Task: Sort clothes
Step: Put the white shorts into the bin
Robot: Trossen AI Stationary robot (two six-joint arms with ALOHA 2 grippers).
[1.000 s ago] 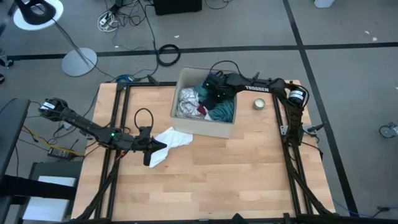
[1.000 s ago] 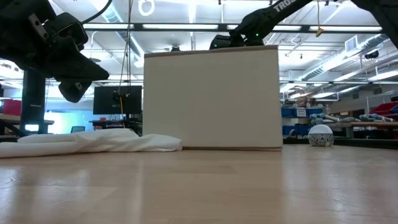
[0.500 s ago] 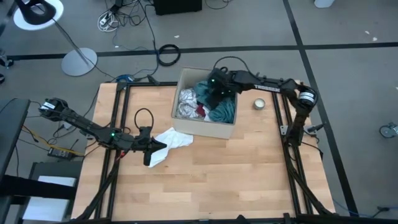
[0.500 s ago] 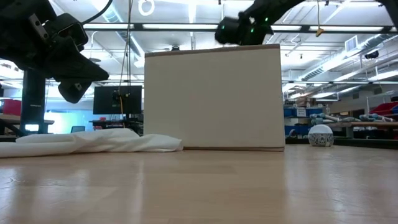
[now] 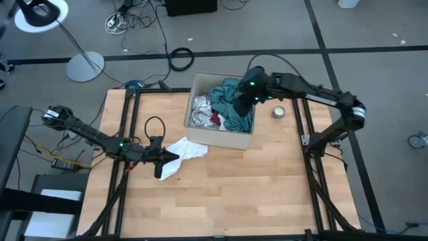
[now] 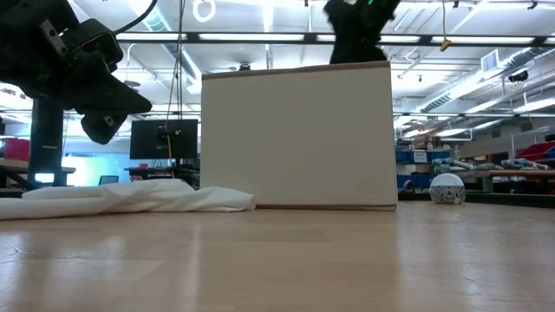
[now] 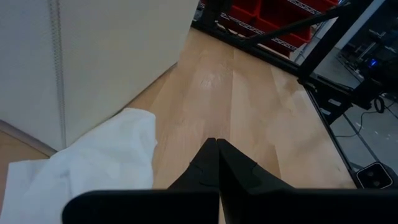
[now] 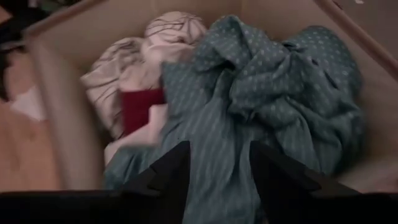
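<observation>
A tan cardboard box (image 5: pixel 221 139) stands at the table's far middle and holds clothes: a teal shirt (image 8: pixel 261 81), a white striped piece (image 8: pixel 124 68) and a red piece (image 8: pixel 142 106). My right gripper (image 8: pixel 219 152) hangs open above the box (image 6: pixel 299 139), over the teal shirt (image 5: pixel 234 114), with nothing between its fingers. A white garment (image 5: pixel 184 150) lies flat on the table by the box's near left corner. My left gripper (image 5: pixel 172 158) hovers shut well above the table beside the white garment (image 7: pixel 106 162).
A small round metal tin (image 5: pixel 279 111) sits on the table just right of the box. Bare wood stretches across the near half of the table. Black frame rails run along the table's left and right sides.
My right gripper has risen out of the box, drifted toward the table's right edge and opened, letting go of the teal shirt. The teal shirt has been drawn upward and now lies heaped over the right and far part of the box.
</observation>
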